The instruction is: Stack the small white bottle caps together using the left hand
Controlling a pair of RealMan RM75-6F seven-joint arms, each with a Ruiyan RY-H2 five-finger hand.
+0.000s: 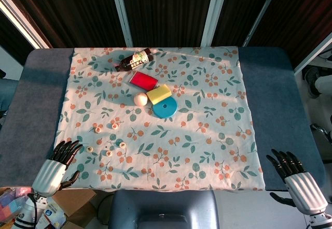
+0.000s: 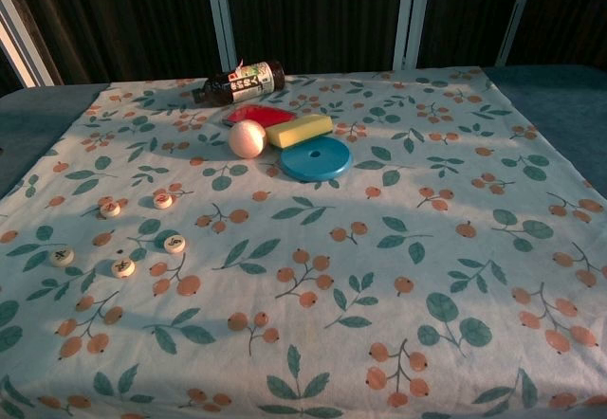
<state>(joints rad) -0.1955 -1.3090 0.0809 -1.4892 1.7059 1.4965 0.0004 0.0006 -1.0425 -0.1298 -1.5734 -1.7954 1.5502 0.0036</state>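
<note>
Several small white bottle caps lie apart on the left part of the floral cloth (image 1: 207, 151). In the head view they include one cap (image 1: 98, 129), a second cap (image 1: 114, 126) and a third cap (image 1: 123, 145). The chest view shows them too, for instance one cap (image 2: 110, 209), another cap (image 2: 174, 244) and the nearest cap (image 2: 122, 267). None is stacked on another. My left hand (image 1: 59, 164) hovers at the cloth's near-left corner, fingers apart, holding nothing, a short way left of the caps. My right hand (image 1: 295, 177) is off the cloth's near-right corner, also empty with fingers apart. Neither hand appears in the chest view.
At the back centre lie a dark bottle (image 1: 134, 60) on its side, a red block (image 1: 143, 80), a yellow block (image 1: 158, 93), a blue disc (image 1: 165, 106) and a pale ball (image 1: 140, 99). A grey seat back (image 1: 163, 208) sits at the near edge.
</note>
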